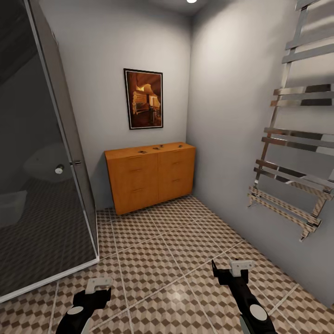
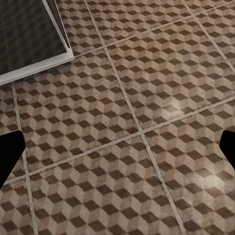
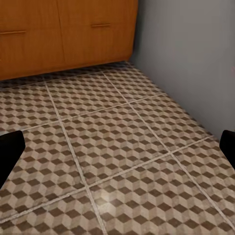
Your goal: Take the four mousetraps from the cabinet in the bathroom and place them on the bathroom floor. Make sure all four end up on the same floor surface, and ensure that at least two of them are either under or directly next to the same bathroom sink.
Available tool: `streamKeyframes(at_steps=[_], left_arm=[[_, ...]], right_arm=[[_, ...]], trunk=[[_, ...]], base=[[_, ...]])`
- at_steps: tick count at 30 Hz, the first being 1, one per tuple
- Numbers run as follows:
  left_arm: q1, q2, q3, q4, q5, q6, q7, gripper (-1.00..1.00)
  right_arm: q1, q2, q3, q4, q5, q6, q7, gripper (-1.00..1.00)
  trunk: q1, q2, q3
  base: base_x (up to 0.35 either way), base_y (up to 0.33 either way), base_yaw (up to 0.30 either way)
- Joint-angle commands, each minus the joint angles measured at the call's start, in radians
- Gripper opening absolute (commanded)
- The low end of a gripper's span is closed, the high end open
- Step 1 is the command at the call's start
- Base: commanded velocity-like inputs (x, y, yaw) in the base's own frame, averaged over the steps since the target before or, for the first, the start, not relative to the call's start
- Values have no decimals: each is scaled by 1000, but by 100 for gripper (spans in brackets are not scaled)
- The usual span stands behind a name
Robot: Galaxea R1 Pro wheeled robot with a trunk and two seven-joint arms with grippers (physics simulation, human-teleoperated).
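Mousetraps (image 1: 160, 148) lie atop the cabinet (image 1: 150, 178) — both hands empty.

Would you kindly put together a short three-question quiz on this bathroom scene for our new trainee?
1. True or false: the mousetraps lie on the bathroom floor.
2. Which surface stands right of the cabinet in the head view? A) glass shower screen B) grey wall C) sink
3. Fill in: both the left gripper and the right gripper have their fingers ____, holding nothing.

Key: 1 false, they sit on the cabinet's top; 2 B; 3 open.
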Motion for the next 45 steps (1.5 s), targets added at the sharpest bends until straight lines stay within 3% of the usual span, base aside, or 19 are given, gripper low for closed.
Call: streamKeyframes(at_steps=[1, 45], left_arm=[[0, 1, -2, -2, 6, 5, 6, 100], [-1, 1, -2, -2, 6, 5, 8, 100]], right_arm=[[-1, -1, 3, 0, 0, 1, -7, 100], [-1, -1, 4, 0, 0, -1, -5, 100]], trunk=[[0, -1, -1], [0, -1, -1]], base=[[0, 0, 0], [0, 0, 0]])
